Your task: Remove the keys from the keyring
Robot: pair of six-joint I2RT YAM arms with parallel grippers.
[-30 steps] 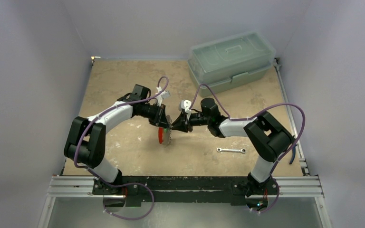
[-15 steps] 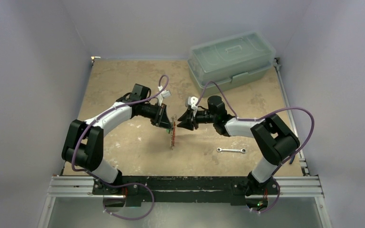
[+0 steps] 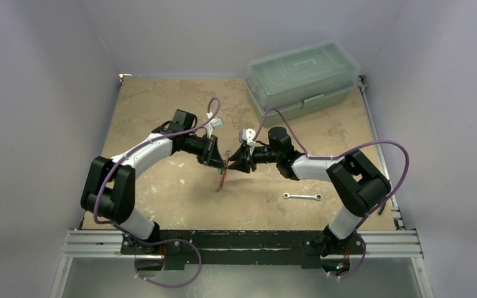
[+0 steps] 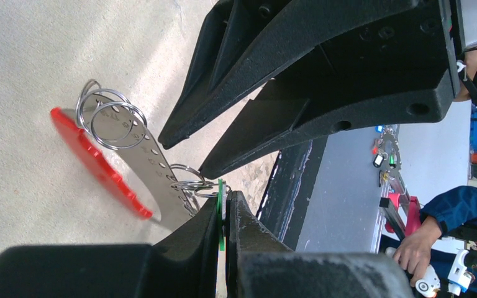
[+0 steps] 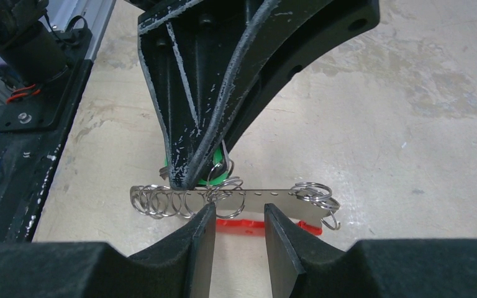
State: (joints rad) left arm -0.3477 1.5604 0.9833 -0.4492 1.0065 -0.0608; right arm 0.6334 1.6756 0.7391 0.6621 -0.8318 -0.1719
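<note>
My left gripper (image 3: 223,163) is shut on the green-headed key (image 4: 221,194), which also shows in the right wrist view (image 5: 221,177). The keyring (image 3: 222,180) hangs from that key above the table, edge-on in the top view. Close up it is a pale band with holes (image 5: 267,200), a red section (image 5: 248,225) and several wire rings (image 5: 161,200). The other keys do not show clearly. My right gripper (image 5: 239,214) is open, its jaws spaced along one side of the band and just short of it.
A slim silver wrench (image 3: 302,197) lies on the table to the right, in front of the right arm. A lidded translucent box (image 3: 301,77) stands at the back right. The black base rail (image 3: 242,242) runs along the near edge.
The keyring has swung from showing its red face to hanging edge-on. My right gripper drew back from it, then moved in close again. The left gripper kept hold of the green key.
</note>
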